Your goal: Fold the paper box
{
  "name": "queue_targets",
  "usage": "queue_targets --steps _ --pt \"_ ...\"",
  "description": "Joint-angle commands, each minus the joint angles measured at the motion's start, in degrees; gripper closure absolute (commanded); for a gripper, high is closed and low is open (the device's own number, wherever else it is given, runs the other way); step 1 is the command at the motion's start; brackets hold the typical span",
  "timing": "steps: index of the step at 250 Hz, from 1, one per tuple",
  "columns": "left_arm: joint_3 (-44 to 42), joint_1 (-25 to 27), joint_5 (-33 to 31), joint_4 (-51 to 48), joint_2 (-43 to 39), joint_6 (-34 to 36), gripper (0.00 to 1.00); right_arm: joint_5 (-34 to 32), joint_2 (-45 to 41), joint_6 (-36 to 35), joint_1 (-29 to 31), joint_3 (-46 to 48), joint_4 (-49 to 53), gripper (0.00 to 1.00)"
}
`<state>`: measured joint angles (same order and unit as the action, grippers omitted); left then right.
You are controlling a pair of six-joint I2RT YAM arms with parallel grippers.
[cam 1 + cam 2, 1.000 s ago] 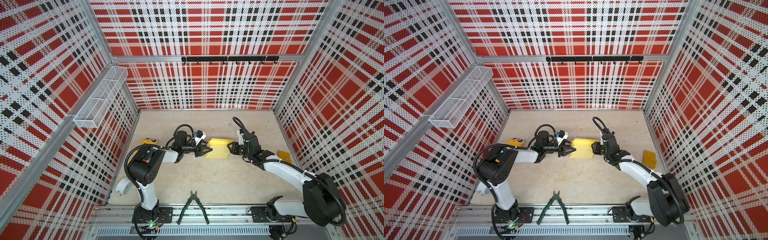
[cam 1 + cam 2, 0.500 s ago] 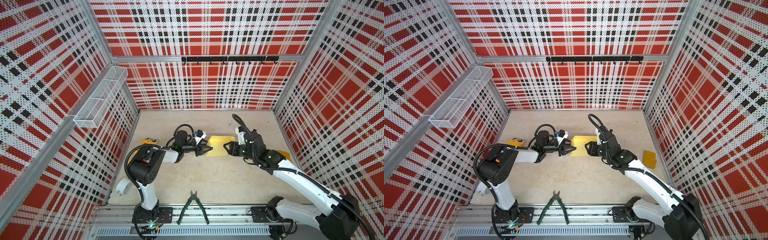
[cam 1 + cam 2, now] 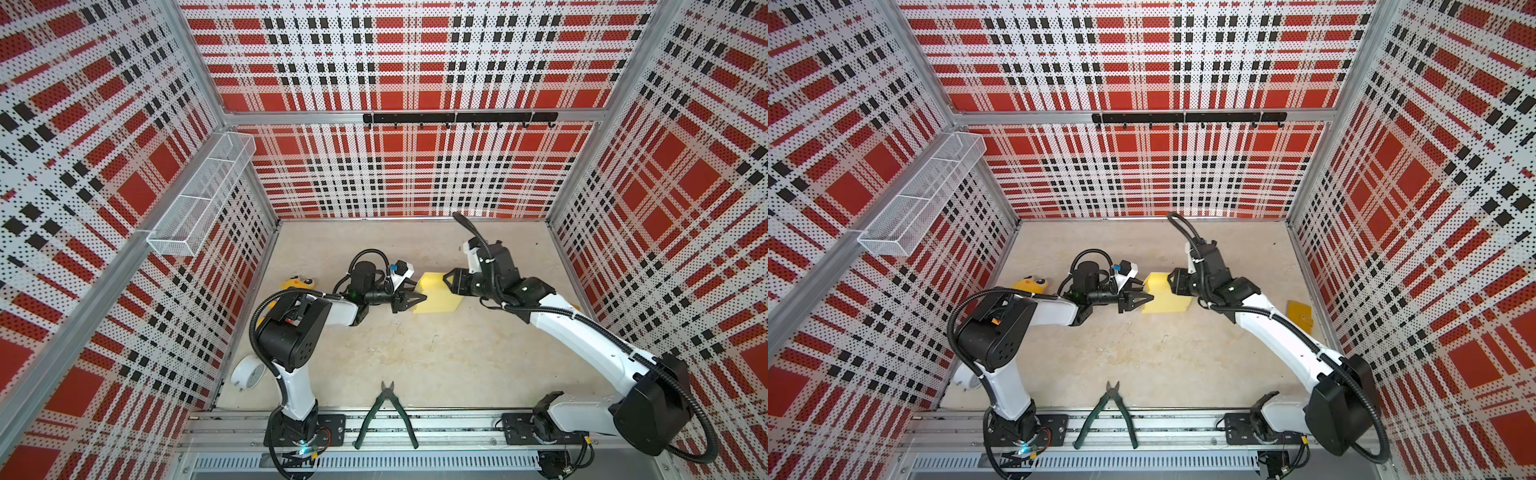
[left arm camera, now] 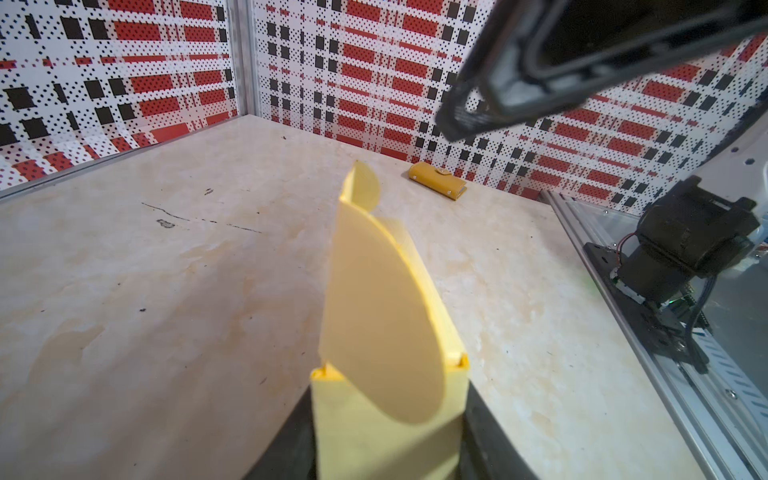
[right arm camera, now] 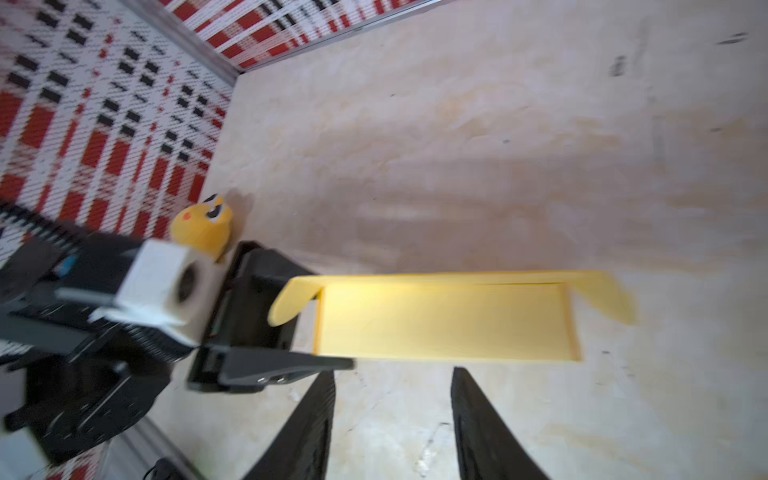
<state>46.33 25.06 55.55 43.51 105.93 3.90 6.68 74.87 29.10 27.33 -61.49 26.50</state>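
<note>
Judging by the layout, the next fold goes best if the left gripper [image 3: 415, 300] anchors the box [image 3: 436, 296] while the right gripper [image 3: 449, 282] pushes a flap along its crease, gently enough not to buckle the thin card.

In both top views the left arm reaches rightward, low and level. Its fingers are clamped on the box's left end. The box is held above the table [image 3: 415, 353] at mid-frame, a rounded flap standing up. To its right, the right arm angles leftward and down over the box's upper edge, fingers apart and empty.
</note>
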Motion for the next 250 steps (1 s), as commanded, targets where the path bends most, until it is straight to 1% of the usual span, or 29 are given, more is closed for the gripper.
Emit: queue_targets --steps 1,17,37,51,87,107,135,179,192,207,238,250 --pt "1.46 0.16 1.67 0.99 0.51 0.34 0.75 6.60 -3.64 -9.34 -6.81 1.26 3.14 0.53" --pt "1.46 -0.05 1.76 0.97 0.81 0.49 0.75 12.53 -3.40 -12.37 -11.47 3.31 1.62 0.53" --pt "1.63 -0.17 1.93 0.81 1.03 0.66 0.75 15.90 -1.12 -16.99 -14.91 3.50 2.07 0.53" --pt "1.60 -0.11 2.08 0.79 1.05 0.79 0.75 16.71 0.76 -19.71 -15.97 2.70 2.38 0.53" --pt "1.72 -0.11 2.37 0.18 1.24 1.21 0.75 22.41 5.97 -25.84 -16.52 0.03 2.06 0.54" --pt "1.75 -0.10 2.55 -0.24 1.25 1.58 0.75 22.12 8.18 -28.98 -16.70 -1.60 3.20 0.54" --pt "1.58 -0.01 2.55 -0.53 1.35 2.02 0.75 22.96 11.67 -31.04 -17.22 -2.93 3.62 0.54" --pt "1.50 -0.01 2.50 -1.14 1.38 2.60 0.75 21.98 15.42 -31.74 -17.48 -4.77 2.82 0.56" --pt "1.45 -0.02 2.62 -1.22 1.30 2.74 0.75 21.55 15.89 -31.59 -17.59 -4.85 2.25 0.60" --pt "1.48 -0.01 2.52 -1.27 1.28 2.77 0.75 22.61 16.61 -31.65 -17.55 -5.29 2.48 0.65" --pt "1.56 -0.06 2.46 -1.40 1.38 2.78 0.75 23.82 17.40 -31.65 -17.50 -4.89 3.04 0.72" --pt "1.57 -0.03 2.41 -1.41 1.47 2.78 0.75 23.95 17.41 -31.41 -17.53 -4.34 2.73 0.77"
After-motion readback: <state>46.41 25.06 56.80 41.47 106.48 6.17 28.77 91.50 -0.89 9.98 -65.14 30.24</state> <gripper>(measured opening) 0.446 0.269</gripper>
